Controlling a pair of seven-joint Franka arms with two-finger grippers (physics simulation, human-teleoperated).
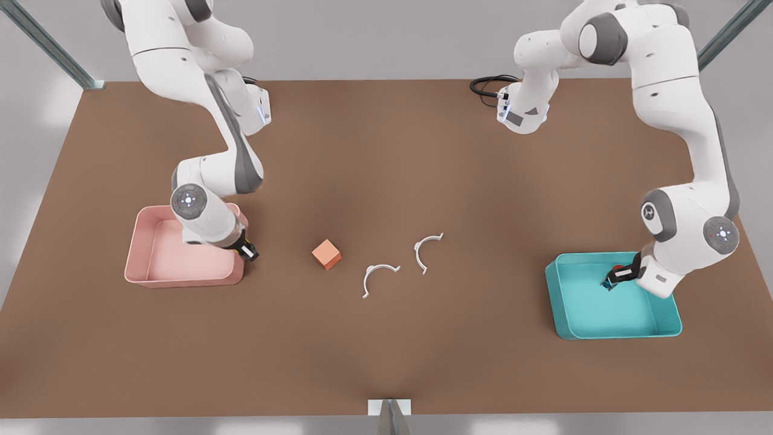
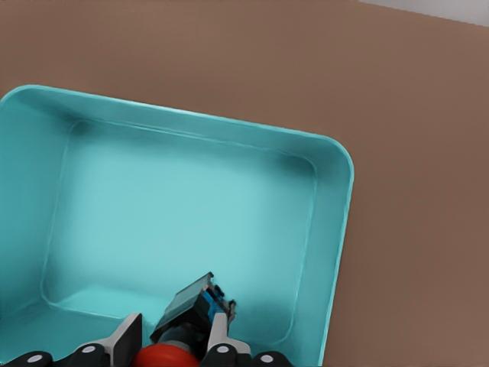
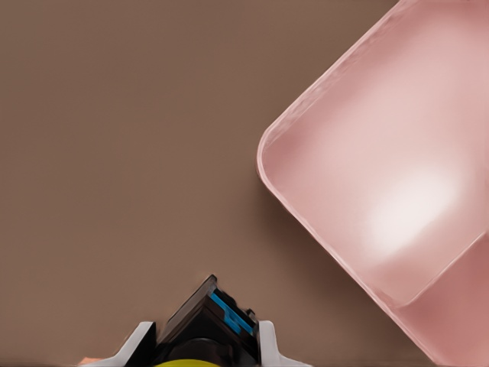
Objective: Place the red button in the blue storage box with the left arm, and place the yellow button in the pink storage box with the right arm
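On the brown bench (image 1: 386, 151): pink storage box (image 1: 151, 266) at the front view's left, blue storage box (image 1: 610, 329) at its right, orange cube (image 1: 326, 254) and two white curved clips (image 1: 379, 275) between. Over the blue box's far inner side, left gripper (image 1: 611, 280), fingers (image 2: 218, 336) clamped on the red button (image 2: 164, 356). Just beside the pink box's right wall, outside it, right gripper (image 1: 249, 252), fingers (image 3: 269, 344) clamped on the yellow button (image 3: 191, 363).

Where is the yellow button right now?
The yellow button is shut in the right gripper, above the table just beside the pink storage box's corner, at the front view's left.
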